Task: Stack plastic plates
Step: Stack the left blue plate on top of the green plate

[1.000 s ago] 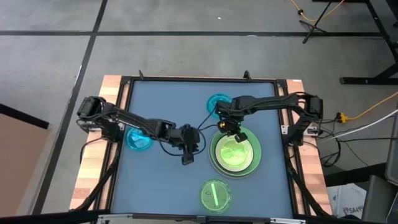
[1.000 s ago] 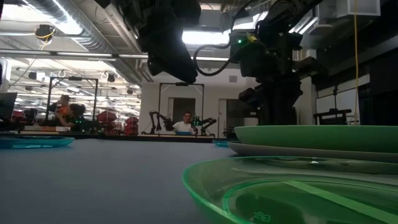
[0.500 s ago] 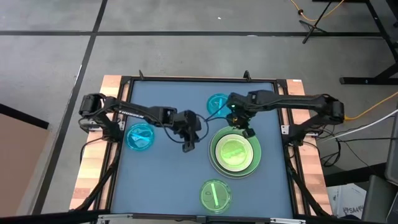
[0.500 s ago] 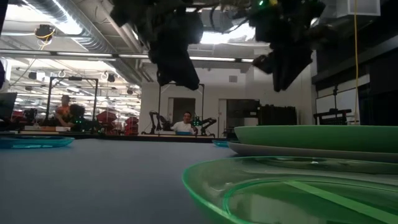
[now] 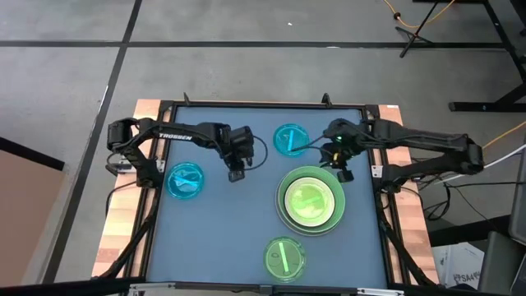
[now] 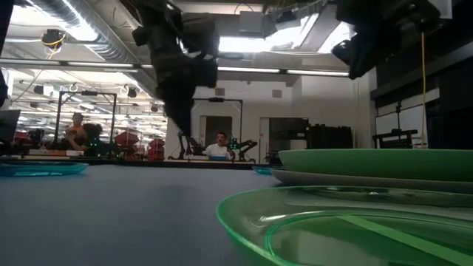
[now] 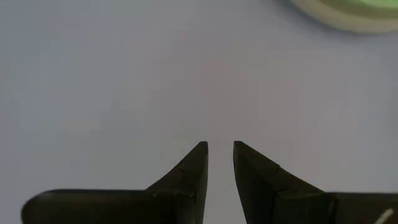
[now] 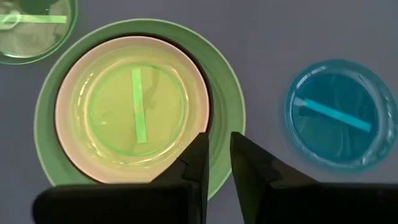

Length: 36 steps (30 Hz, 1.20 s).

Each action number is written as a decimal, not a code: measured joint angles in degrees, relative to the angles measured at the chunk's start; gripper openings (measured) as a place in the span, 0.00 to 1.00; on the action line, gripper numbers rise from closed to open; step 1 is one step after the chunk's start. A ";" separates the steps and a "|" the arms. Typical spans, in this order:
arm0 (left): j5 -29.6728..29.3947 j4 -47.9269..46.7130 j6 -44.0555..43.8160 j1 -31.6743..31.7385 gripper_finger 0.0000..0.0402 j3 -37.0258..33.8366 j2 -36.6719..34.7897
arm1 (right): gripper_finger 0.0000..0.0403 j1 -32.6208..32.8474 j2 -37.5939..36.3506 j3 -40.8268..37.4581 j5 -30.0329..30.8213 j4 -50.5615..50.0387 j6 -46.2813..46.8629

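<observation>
A stack of plates (image 5: 311, 200) rests on the blue table: large grey at the bottom, then large light green, black and white, with a small translucent green plate (image 8: 134, 106) on top. Two small translucent blue plates lie flat, one at the far middle (image 5: 289, 141) and one at the left (image 5: 185, 180). Another small green plate (image 5: 284, 257) lies near the near edge. My left gripper (image 5: 236, 174) hovers slightly open between the left blue plate and the stack. My right gripper (image 5: 341, 174) hangs slightly open above the stack's far right rim.
A raised dark frame (image 5: 263, 104) borders the table, with wooden strips outside it at left and right. Bare table lies at the near left and between the left blue plate and the stack. People sit in the room behind the table (image 6: 219, 148).
My right gripper has risen from the top of the stack and swung toward the table's right edge. My left gripper has drawn back toward the far edge and slightly to the left. The plates have stayed where they were.
</observation>
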 joint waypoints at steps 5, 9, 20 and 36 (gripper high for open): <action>-0.12 -9.95 5.23 2.72 0.17 0.00 0.00 | 0.14 -0.02 -5.02 -5.66 1.85 3.99 2.55; -0.26 -17.00 9.53 4.25 0.17 0.00 0.00 | 0.14 -0.03 -7.30 -9.13 2.04 7.66 4.28; -10.00 -31.06 16.84 4.68 0.17 0.00 0.00 | 0.14 -0.02 -7.71 -16.38 2.03 15.26 8.00; -12.04 -38.56 25.20 4.63 0.17 -0.02 0.00 | 0.14 -0.02 -7.71 -16.41 1.99 14.93 8.60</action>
